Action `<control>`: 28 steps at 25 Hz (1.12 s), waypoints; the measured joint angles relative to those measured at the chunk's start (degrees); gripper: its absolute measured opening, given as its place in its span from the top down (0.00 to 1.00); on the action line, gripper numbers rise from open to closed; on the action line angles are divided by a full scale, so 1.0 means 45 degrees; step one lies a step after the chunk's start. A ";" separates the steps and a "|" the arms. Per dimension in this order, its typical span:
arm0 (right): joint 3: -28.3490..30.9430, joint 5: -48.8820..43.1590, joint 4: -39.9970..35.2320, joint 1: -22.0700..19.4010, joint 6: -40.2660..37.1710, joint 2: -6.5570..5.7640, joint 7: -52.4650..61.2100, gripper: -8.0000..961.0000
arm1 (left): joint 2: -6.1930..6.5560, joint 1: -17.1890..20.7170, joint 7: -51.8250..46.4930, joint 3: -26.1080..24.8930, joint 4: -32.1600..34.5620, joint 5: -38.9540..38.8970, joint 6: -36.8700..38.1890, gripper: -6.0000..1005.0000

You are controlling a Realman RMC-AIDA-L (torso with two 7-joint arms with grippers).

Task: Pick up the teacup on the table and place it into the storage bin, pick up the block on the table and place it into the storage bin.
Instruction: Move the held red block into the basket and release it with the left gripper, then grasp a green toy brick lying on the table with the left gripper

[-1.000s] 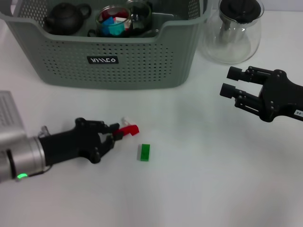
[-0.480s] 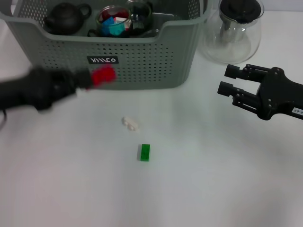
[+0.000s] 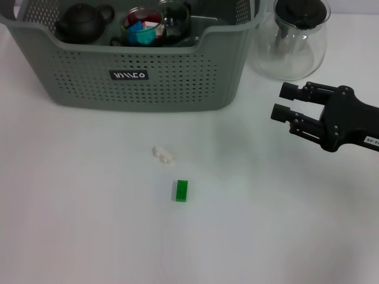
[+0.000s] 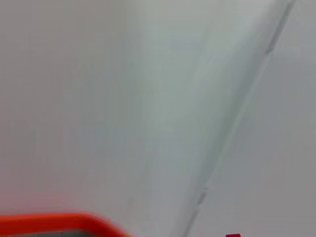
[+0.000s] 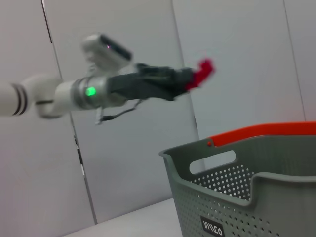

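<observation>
The left gripper [image 5: 190, 79] is gone from the head view, where a second ago it lay low on the desk [image 3: 89, 225] closing on the red block [image 5: 201, 71]. It now shows only in the right wrist view, raised high above the bin [image 5: 237, 197] (jaws clamped on the block).

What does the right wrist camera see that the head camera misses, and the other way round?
Only the right wrist view shows the left gripper, raised high above the storage bin and shut on a red block. Only the head view shows the right gripper, open, the green block, a small white piece on the table, and the glass teapot. Both show the bin.
</observation>
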 joint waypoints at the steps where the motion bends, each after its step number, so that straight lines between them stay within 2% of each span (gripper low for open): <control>1: -0.0002 -0.0004 0.0000 -0.0008 -0.0004 -0.0001 0.0000 0.47 | 0.0121 -0.0258 -0.0381 0.0666 0.0012 0.0402 -0.0786 0.80; 3: -0.0006 -0.0007 0.0001 -0.0027 -0.0011 0.0000 0.0000 0.47 | 0.0184 -0.0617 -0.0978 0.1856 0.0072 0.1138 -0.2034 0.79; 4: -0.0020 0.0004 0.0000 -0.0042 -0.0038 -0.0001 0.0000 0.47 | 0.0137 -0.0894 -0.1414 0.2865 0.0131 0.1814 -0.3071 0.79; 5: -0.0024 0.0013 0.0001 -0.0049 -0.0072 0.0000 -0.0001 0.47 | 0.0137 -0.0894 -0.1414 0.2865 0.0131 0.1814 -0.3071 0.79; 10: 0.0015 -0.0002 0.0000 -0.0084 -0.0225 -0.0001 0.0000 0.47 | -0.0213 -0.1280 -0.2857 0.4680 0.0134 0.3524 -0.5398 0.77; 14: 0.0040 0.0009 0.0000 -0.0113 -0.0305 -0.0001 0.0000 0.47 | -0.0406 -0.1438 -0.4080 0.5440 0.0149 0.4604 -0.6533 0.76; 21: 0.0051 -0.0024 0.0000 -0.0105 -0.0345 0.0000 0.0000 0.47 | -0.0667 -0.1458 -0.4478 0.5496 0.0392 0.4862 -0.6751 0.74; 23: 0.0051 -0.0024 0.0000 -0.0102 -0.0348 0.0000 0.0000 0.47 | -0.0819 -0.1219 -0.4346 0.5196 0.0808 0.4536 -0.6522 0.66; 26: 0.0052 -0.0025 0.0000 -0.0101 -0.0331 -0.0001 0.0000 0.47 | -0.1227 -0.0374 -0.3095 0.4268 0.1797 0.2853 -0.5399 0.55; 28: 0.0052 -0.0012 0.0000 -0.0108 -0.0317 -0.0001 0.0000 0.47 | -0.1520 0.0655 -0.1126 0.3549 0.2308 0.0716 -0.3854 0.49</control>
